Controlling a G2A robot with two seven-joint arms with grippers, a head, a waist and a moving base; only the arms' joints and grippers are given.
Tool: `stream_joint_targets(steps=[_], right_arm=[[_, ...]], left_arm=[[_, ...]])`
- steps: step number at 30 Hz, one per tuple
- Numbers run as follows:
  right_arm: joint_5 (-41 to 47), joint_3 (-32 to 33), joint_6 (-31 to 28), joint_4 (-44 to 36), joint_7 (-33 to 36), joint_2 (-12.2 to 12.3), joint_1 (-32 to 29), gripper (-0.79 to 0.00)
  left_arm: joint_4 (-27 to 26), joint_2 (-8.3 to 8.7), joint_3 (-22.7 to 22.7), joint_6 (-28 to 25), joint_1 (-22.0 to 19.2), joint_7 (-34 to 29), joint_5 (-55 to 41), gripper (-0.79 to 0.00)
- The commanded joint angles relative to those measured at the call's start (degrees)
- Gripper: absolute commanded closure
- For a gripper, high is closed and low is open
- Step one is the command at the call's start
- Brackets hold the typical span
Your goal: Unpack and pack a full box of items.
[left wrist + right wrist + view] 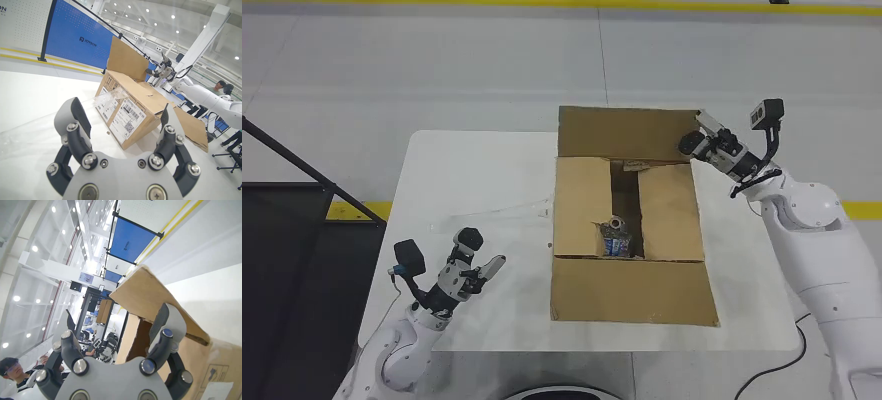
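The cardboard box (630,290) sits flaps-open on the worktop (482,180), a small blue-labelled item (616,240) inside, right hand (694,135) spread wide at its far flap, left hand (482,252) released, empty.

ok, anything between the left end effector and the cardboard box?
A strip of clear plastic film lies on the white table there, running up to the side of the cardboard box; otherwise bare tabletop. The top and left wrist views both show it.

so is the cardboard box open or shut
Partly open: the cardboard box has its two outer flaps opened out, while the two inner flaps lie flat with a gap showing a small item inside.
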Motion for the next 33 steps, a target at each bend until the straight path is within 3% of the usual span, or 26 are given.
stream_joint_targets(steps=[1,20,25,33], right_arm=[[-1.27,-1.55,0.28,2.10,-0.76,-0.77,1.86,-0.785],[-4.11,-3.64,1.06,3.55,-2.27,-1.77,3.31,-0.785],[-7.31,-5.37,4.85,4.27,-10.67,-3.23,4.89,-0.785],[-5.91,-9.55,6.54,14.27,-9.71,-6.83,10.53,-0.785]], left_arm=[[0.00,0.00,0.00,0.00,0.00,0.00,0.00,-0.785],[0.00,0.00,0.00,0.00,0.00,0.00,0.00,-0.785],[0.00,0.00,0.00,0.00,0.00,0.00,0.00,-0.785],[0.00,0.00,0.00,0.00,0.00,0.00,0.00,-0.785]])
